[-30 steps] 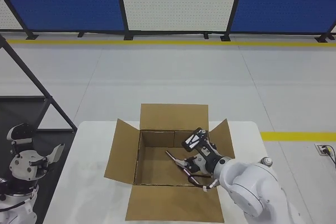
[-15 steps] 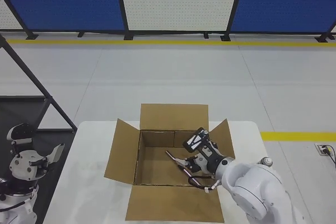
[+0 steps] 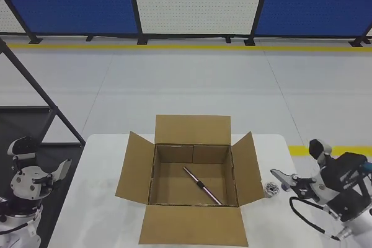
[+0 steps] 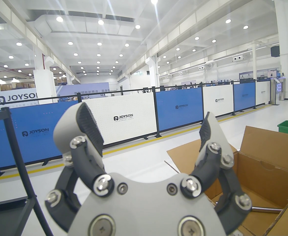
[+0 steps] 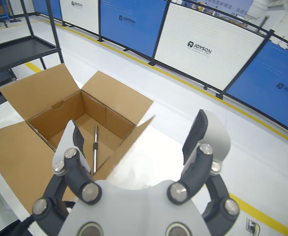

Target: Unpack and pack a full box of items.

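Box (image 3: pixel 192 226) sits mid-frame in top view, flaps splayed, I'd say for access. One metal rod (image 3: pixel 201 185) lies slantwise on its floor. Small silver part (image 3: pixel 272 188) rests on worktop (image 3: pixel 99 211) just right of box, prob. unpacked. My right gripper (image 5: pixel 137 124) hangs beyond it, aimed boxward, released, empty. Left gripper (image 4: pixel 146 111), lower left, likewise released.

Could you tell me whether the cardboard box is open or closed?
Open: the box has all four flaps splayed outward, exposing a metal rod inside.
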